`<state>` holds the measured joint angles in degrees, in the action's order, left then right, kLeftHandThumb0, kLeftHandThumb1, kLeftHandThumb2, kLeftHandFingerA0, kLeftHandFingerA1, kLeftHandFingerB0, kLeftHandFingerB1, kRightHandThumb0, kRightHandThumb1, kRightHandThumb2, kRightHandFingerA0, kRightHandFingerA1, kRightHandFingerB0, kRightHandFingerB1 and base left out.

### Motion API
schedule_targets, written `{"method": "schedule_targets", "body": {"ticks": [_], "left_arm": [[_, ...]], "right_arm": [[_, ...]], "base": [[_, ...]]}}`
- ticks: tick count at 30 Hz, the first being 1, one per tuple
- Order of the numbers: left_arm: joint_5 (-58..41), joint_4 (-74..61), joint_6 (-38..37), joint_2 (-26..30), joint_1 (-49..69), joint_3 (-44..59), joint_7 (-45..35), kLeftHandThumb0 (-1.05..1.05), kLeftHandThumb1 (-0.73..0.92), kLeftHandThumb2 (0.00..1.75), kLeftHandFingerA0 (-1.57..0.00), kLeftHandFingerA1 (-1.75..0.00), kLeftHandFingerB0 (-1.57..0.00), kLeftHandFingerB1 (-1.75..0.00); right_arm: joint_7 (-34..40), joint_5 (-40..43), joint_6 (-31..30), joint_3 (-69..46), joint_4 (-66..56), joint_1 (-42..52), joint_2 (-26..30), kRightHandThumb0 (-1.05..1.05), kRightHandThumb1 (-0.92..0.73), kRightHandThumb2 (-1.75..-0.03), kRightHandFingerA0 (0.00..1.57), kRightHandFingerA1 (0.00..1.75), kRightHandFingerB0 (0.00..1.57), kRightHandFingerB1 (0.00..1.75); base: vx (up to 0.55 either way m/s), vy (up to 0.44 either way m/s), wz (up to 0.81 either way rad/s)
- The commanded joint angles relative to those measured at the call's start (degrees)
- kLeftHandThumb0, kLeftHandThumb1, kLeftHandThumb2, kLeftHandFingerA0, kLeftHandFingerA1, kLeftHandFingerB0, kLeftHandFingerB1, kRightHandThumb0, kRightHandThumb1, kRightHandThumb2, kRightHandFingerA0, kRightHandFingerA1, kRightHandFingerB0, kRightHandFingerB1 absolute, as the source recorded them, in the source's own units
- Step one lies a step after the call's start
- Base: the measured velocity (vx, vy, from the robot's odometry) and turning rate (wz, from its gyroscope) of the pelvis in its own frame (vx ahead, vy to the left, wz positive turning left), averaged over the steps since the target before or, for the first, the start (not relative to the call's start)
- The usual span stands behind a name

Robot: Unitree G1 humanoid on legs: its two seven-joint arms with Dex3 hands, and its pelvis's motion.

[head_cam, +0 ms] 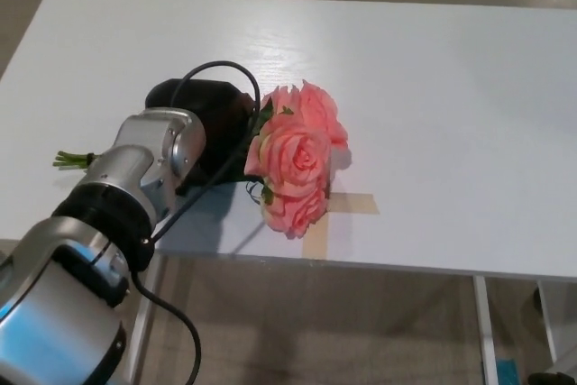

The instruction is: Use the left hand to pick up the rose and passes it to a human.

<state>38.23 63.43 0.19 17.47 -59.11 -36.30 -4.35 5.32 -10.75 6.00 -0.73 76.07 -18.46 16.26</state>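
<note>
the rose, a pink bunch, lies near the tabletop's front edge, its blooms over a cross of tape and its stem ends poking out toward the left edge. the left robot hand sits over the stems, closed on the rose.

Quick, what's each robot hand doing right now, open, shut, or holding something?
Left hand: closed on the bunch of pink roses, at the stems just behind the blooms.
Right hand: not in view.
</note>
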Motion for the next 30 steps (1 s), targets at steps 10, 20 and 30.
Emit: {"method": "schedule_targets", "body": {"ticks": [10, 20, 30], "left_arm": [[-4.68, -2.54, -4.93, -0.03, 1.34, 9.17, 7.84, -0.20, 0.76, 0.65, -0.69, -1.50, -0.88, -0.68], [-16.37, -6.80, -0.19, -3.75, -1.72, 27.36, 3.72, -0.23, 0.81, 0.63, -0.90, -1.04, -0.90, -0.53], [-18.40, -14.00, -1.65, -2.95, -3.75, 31.03, -2.37, -0.16, 0.85, 0.66, -0.89, -1.27, -0.79, -0.96]], "right_arm": [[-0.73, -0.19, -0.46, 0.45, 0.41, 1.91, 0.20, -0.38, -0.64, -0.59, 0.74, 0.49, 0.60, 0.42], [-0.79, -0.62, -0.05, 0.84, 0.29, 3.18, 0.69, -0.38, -0.64, -0.59, 0.75, 0.49, 0.62, 0.43], [-1.13, -0.77, -0.01, 1.35, 0.28, 3.27, 0.98, -0.38, -0.64, -0.59, 0.73, 0.48, 0.63, 0.44]], "base": [[0.00, 0.000, 0.00], [0.00, 0.000, 0.00], [0.00, 0.000, 0.00]]}}
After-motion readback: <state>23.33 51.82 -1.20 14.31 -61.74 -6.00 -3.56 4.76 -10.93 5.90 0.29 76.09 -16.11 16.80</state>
